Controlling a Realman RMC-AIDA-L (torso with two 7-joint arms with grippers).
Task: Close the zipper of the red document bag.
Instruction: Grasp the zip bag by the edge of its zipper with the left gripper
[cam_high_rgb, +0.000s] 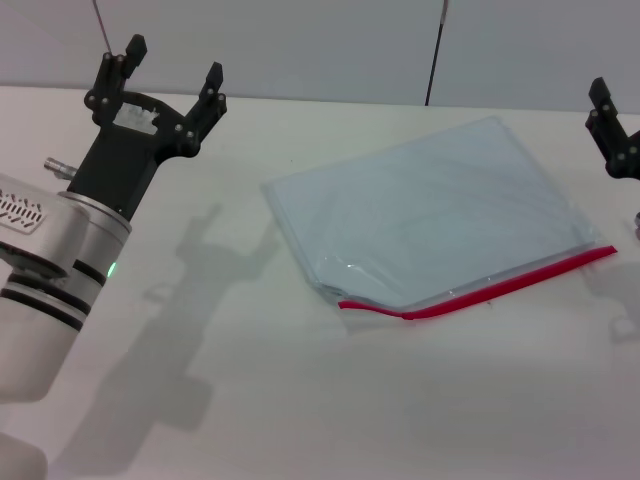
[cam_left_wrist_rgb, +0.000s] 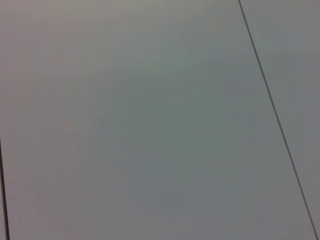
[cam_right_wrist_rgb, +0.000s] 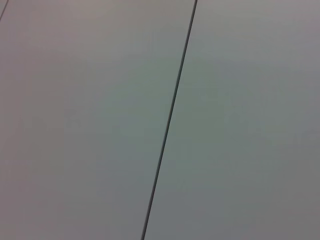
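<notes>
The red document bag (cam_high_rgb: 430, 205), a flat translucent pale blue pouch, lies on the white table (cam_high_rgb: 250, 400) right of centre in the head view. Its zipper (cam_high_rgb: 480, 290), a thin red strip, runs along the bag's near edge, bending toward the near side near its left end. My left gripper (cam_high_rgb: 172, 72) hovers at the far left, well away from the bag, open and holding nothing. Only part of my right gripper (cam_high_rgb: 612, 125) shows at the right edge, beyond the bag's right corner. Both wrist views show only grey wall panels.
A grey wall with dark vertical seams (cam_high_rgb: 435, 50) stands behind the table. The left arm's silver body (cam_high_rgb: 50, 270) fills the near left corner.
</notes>
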